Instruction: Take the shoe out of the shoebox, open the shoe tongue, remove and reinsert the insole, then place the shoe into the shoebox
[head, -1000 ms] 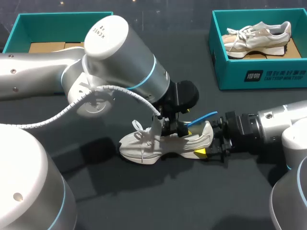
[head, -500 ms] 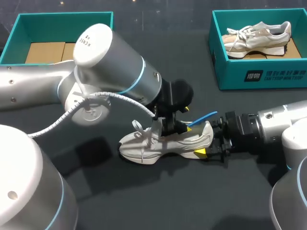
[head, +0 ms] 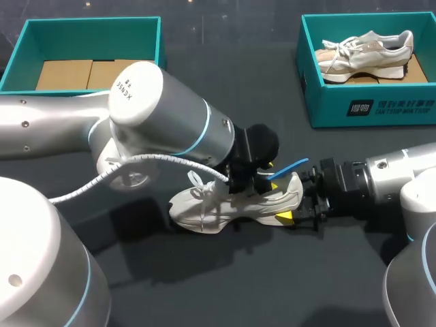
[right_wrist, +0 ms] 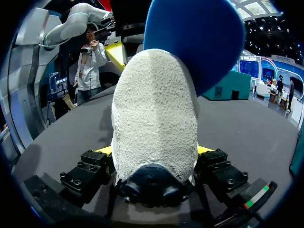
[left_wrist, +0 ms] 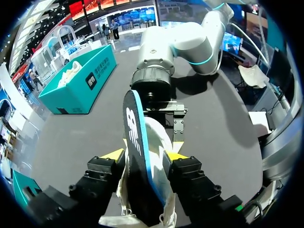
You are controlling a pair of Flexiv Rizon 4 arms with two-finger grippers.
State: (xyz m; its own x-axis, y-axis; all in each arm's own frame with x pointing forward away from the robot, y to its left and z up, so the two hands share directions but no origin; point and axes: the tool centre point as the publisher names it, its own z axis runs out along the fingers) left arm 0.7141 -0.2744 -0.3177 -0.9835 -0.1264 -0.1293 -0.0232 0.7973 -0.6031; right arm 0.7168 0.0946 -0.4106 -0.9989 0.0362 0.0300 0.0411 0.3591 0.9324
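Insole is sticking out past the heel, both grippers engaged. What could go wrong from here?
The insole juts out over the heel, so pushing may buckle it instead of seating it. The right gripper pinches only the heel of the shoe; force from the left gripper might twist the shoe loose.

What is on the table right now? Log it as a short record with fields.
shoe: on the table, between the boxes, toe toward my left arm's side
insole: partly out of the shoe, blue end sticking up near the heel
left gripper: over the shoe's opening, shut on the insole
right gripper: at the heel, shut on the shoe
left box: open, only cardboard inside
right box: open, second shoe inside
stage: insole partly out, shoe not yet boxed
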